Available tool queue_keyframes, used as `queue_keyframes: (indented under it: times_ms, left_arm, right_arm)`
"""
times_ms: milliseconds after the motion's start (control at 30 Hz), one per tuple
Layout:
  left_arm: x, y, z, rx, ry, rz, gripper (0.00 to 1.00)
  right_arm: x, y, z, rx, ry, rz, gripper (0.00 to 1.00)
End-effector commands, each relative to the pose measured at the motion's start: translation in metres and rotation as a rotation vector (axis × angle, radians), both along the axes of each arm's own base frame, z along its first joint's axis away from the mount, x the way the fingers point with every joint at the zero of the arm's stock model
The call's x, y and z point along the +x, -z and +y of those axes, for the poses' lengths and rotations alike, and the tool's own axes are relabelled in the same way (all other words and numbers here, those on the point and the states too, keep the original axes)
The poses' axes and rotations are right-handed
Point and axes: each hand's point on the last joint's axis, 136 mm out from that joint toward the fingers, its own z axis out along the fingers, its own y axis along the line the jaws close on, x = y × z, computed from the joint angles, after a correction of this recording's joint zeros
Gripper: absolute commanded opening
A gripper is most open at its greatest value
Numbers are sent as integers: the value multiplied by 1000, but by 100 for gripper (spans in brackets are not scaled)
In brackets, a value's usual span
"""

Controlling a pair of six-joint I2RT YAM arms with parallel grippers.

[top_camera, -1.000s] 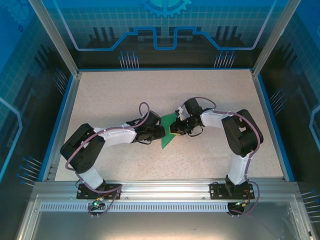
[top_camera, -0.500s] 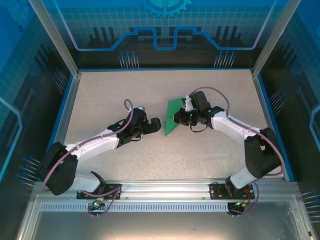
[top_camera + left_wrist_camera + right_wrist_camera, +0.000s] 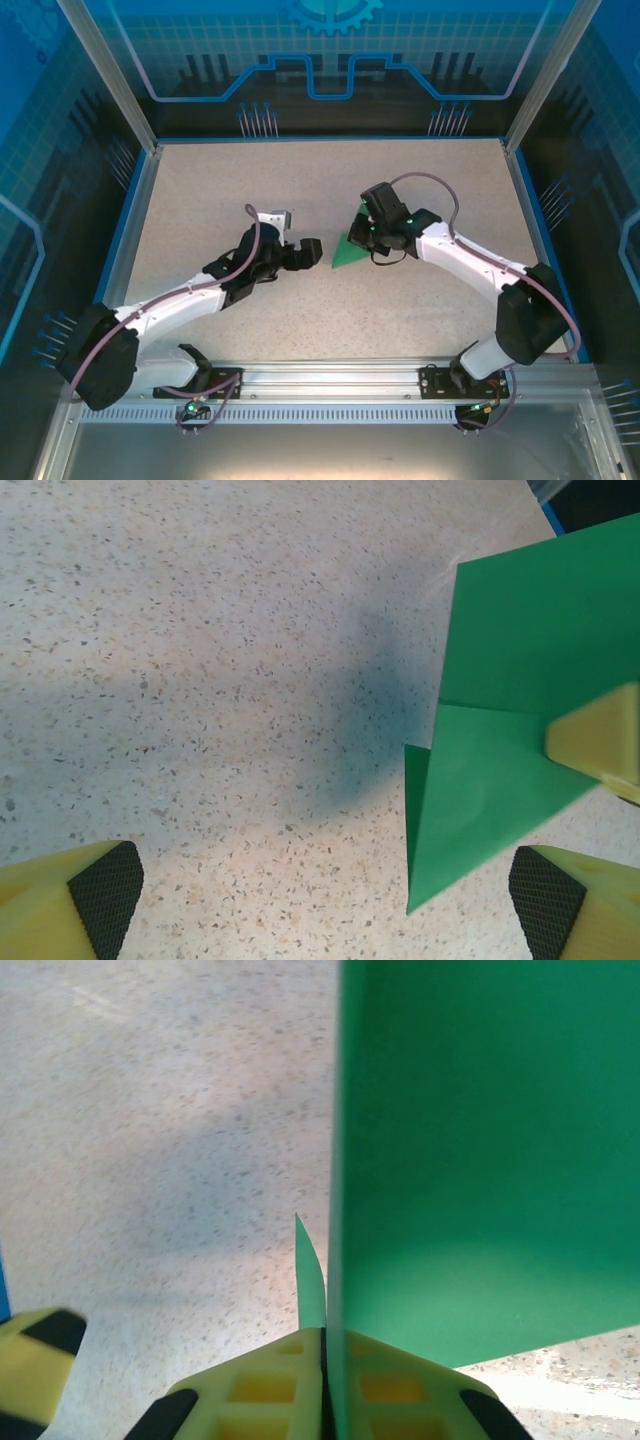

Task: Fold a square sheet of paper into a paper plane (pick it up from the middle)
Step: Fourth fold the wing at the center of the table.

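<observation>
Right wrist view: the right gripper (image 3: pixel 325 1380) is clamped on the creased green sheet of paper (image 3: pixel 480 1160), held on edge above the speckled table (image 3: pixel 150 1110), with a thin flap curling up just beside the fingers. The left gripper (image 3: pixel 325 900) stands wide apart, holding nothing, near the sheet's lower point. A blue rim (image 3: pixel 130 230) borders the tabletop.

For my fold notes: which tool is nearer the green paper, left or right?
Right. The right tool is shut on the green paper, pinching its edge. The left tool stands open just to the paper's left, apart from it.
</observation>
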Motion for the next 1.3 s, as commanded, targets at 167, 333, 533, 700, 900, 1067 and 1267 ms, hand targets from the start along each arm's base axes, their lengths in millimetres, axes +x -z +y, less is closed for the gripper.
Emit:
queue_keyframes:
  times_ms: [167, 333, 533, 700, 900, 1067, 1267]
  left_arm:
    - [-1, 24, -30, 124, 186, -159, 98]
    - [1, 44, -47, 196, 233, -222, 86]
    - [-8, 58, -77, 183, 355, -319, 75]
    - [-12, 61, -93, 192, 409, -401, 63]
    - [-8, 72, -102, 213, 431, -396, 54]
    - [-5, 80, -105, 228, 436, -386, 47]
    - [-3, 84, -104, 244, 430, -381, 31]
  right_arm:
    - [4, 49, 7, 34, 142, 159, 9]
    - [-5, 66, 7, 64, 204, 231, 10]
    - [-11, 72, 1, 71, 242, 277, 11]
    - [-14, 77, 3, 109, 256, 324, 12]
    - [-16, 82, 6, 136, 256, 365, 13]
    - [-17, 84, 8, 159, 254, 395, 13]
    - [-16, 82, 8, 184, 249, 405, 18]
